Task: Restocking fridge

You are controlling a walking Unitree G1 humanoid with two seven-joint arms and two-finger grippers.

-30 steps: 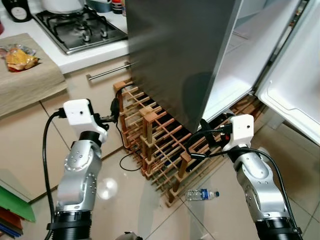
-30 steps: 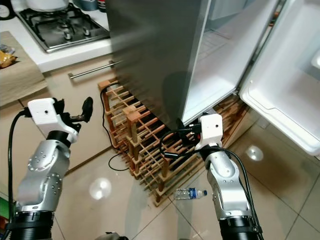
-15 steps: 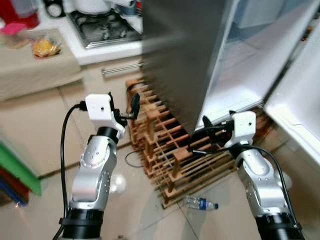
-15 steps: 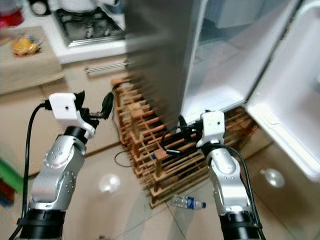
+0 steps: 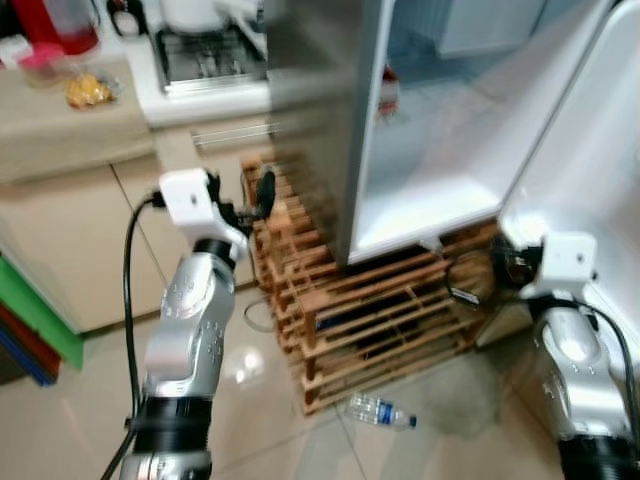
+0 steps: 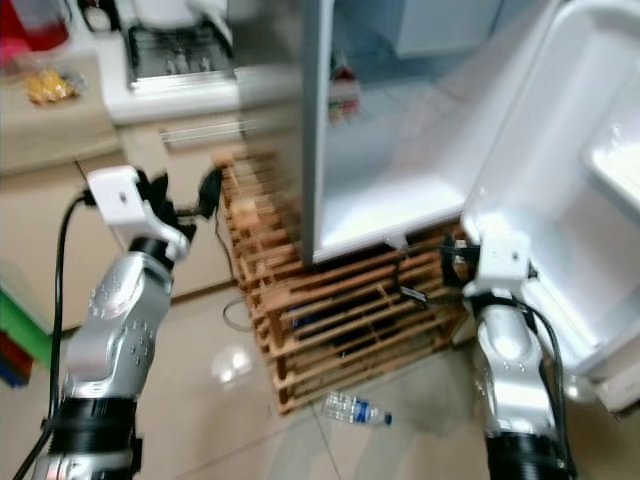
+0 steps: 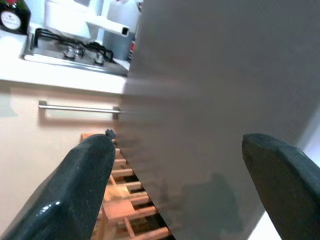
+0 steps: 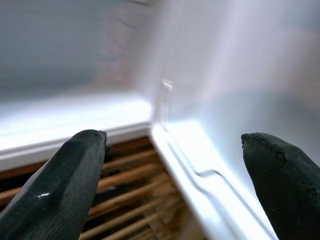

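Fridge (image 5: 320, 120) stands with its door (image 6: 590, 200) swung wide; the lit white compartment holds one small red-and-white carton on the inner shelf — label too blurred to read. Door shelves appear as bare white moulding. Under and beside the fridge sits a wooden lattice wine rack (image 5: 370, 310); what its slots hold cannot be made out. A clear plastic water bottle (image 5: 378, 410) with a blue-toned label lies on its side on the tiled floor (image 5: 270, 420), just in front of the rack and apart from both grippers; no text legible. Left gripper (image 7: 180, 175) is raised beside the fridge's grey side panel, fingers (image 7: 75, 185) spread wide, nothing between them. Right gripper (image 8: 175, 190) is held low near the bottom corner of the open compartment where it meets the door, above the rack — fingers (image 8: 55, 185) parted, nothing held. On the counter (image 5: 200, 100) left of the fridge: a gas hob (image 5: 205, 55) carrying a white pot (image 5: 195, 12). Further left, a beige mat on the same counter holds a packet of yellow-orange food (image 5: 85, 90) and a small pink-lidded tub (image 5: 45, 62), with a red item behind it. In the left wrist view a dark bottle (image 7: 12, 17) with a round label stands by the hob; its lettering is unreadable. Frames are motion-blurred.
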